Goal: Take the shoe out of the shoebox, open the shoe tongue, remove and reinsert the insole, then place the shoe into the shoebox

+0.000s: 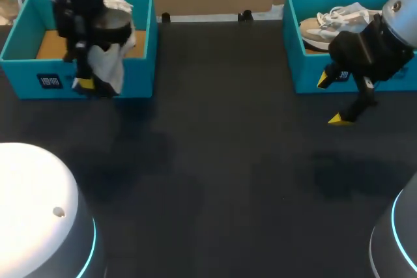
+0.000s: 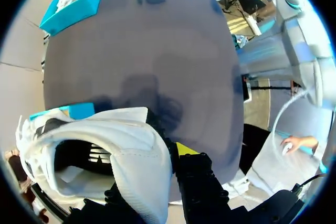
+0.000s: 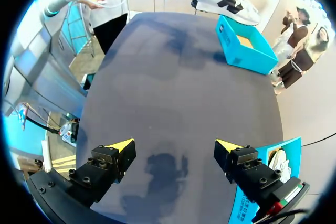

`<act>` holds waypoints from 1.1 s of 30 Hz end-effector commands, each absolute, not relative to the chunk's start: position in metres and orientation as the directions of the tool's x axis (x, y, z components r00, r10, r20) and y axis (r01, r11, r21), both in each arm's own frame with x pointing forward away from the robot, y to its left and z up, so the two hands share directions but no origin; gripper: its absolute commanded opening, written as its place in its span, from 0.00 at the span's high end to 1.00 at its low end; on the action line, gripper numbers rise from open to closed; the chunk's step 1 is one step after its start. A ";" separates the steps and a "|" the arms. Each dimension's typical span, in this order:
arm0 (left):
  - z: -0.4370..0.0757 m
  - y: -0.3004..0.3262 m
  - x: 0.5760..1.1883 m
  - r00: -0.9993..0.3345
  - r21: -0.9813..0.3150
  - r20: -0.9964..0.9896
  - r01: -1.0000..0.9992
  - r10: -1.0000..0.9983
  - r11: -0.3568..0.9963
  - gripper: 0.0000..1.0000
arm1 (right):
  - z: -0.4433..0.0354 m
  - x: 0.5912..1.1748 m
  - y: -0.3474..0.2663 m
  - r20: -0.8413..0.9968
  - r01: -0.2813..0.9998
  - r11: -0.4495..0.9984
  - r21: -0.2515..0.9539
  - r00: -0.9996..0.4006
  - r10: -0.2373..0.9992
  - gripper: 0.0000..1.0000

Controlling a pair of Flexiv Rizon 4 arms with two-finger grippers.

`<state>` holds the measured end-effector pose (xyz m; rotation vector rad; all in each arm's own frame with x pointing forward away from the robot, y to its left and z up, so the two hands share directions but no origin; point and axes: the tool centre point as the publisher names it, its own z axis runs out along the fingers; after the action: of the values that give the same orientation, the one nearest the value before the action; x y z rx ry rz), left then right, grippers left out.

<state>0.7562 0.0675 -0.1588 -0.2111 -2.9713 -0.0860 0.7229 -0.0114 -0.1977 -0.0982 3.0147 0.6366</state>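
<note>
Shoe: the white shoe is off the table, hanging from the left gripper. In the head view it crosses the front rim of the left box.
Left gripper: closed on the shoe's heel end. In the left wrist view one yellow tip lies against the outside of the shoe, and the other finger is hidden behind the white upper.
Shoe opening: faces the left wrist camera, with a dark interior. I cannot tell the insole's state.
Left box: teal, at the table's far left edge, with its tan floor showing.
Right gripper: fingers spread wide and holding nothing. It hangs above bare table just in front of the right box.
Right box: teal, at the far right edge. A second shoe, pale with white laces, lies inside it.
Edges: the right gripper's upper tip sits close to the right box's front wall. Whether it touches cannot be told.
Open room: the dark table lies bare between the two boxes and across the whole near half. The grippers are well apart.
</note>
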 end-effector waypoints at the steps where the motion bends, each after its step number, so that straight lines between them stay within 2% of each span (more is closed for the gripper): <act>1: -0.159 0.112 0.767 -0.979 -0.107 0.149 0.127 0.142 0.986 1.00 | -0.198 0.723 -0.011 -0.069 -0.073 0.914 0.400 -0.996 -0.049 0.00; 10: -0.159 0.172 0.796 -0.978 -0.160 0.154 0.119 0.144 0.980 1.00 | -0.198 0.723 -0.011 -0.069 -0.073 0.914 0.400 -0.996 -0.049 0.00; 21: -0.170 0.229 0.840 -0.977 -0.093 0.197 0.064 0.081 0.994 1.00 | -0.198 0.723 -0.011 -0.069 -0.073 0.914 0.400 -0.996 -0.049 0.00; 33: -0.176 0.248 0.863 -0.965 -0.024 0.158 0.206 0.207 0.978 1.00 | -0.198 0.723 -0.011 -0.069 -0.073 0.914 0.400 -0.996 -0.049 0.00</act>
<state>0.8632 0.2485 -0.1794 -0.3112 -2.9638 0.0196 0.7229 -0.0114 -0.1977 -0.0980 3.0147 0.6366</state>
